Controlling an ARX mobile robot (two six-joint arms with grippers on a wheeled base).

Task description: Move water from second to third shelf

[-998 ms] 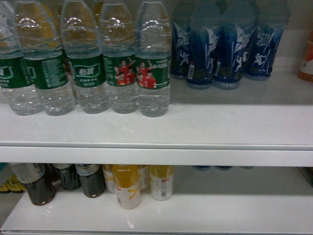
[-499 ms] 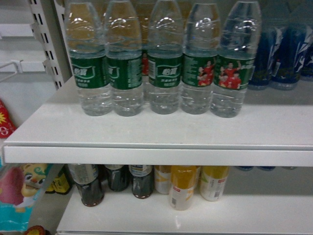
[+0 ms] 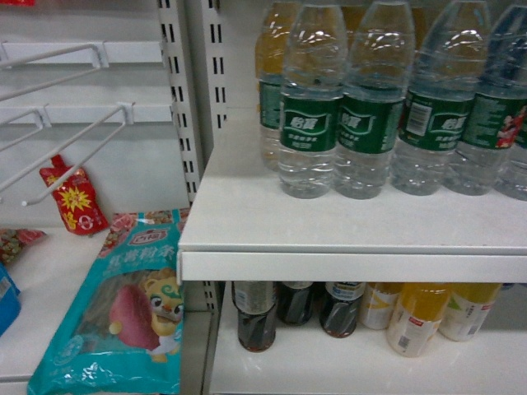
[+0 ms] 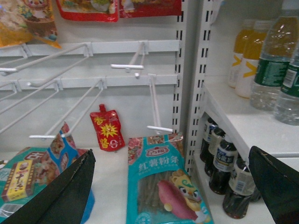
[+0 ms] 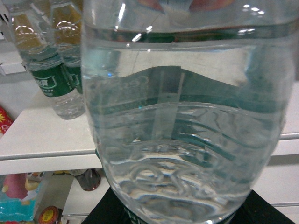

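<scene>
Right now, the clear ribbed plastic water bottle with the green label [image 5: 187, 121] fills the right wrist view, sitting in the right gripper's black base, so that gripper seems to be holding it. More such bottles stand on the white metal shelf [image 3: 346, 239]. The left gripper [image 4: 173, 186] hangs wide open, empty. The bottle looks full, so probably heavy, smooth and squashy. Best held at the ribbed middle.
</scene>
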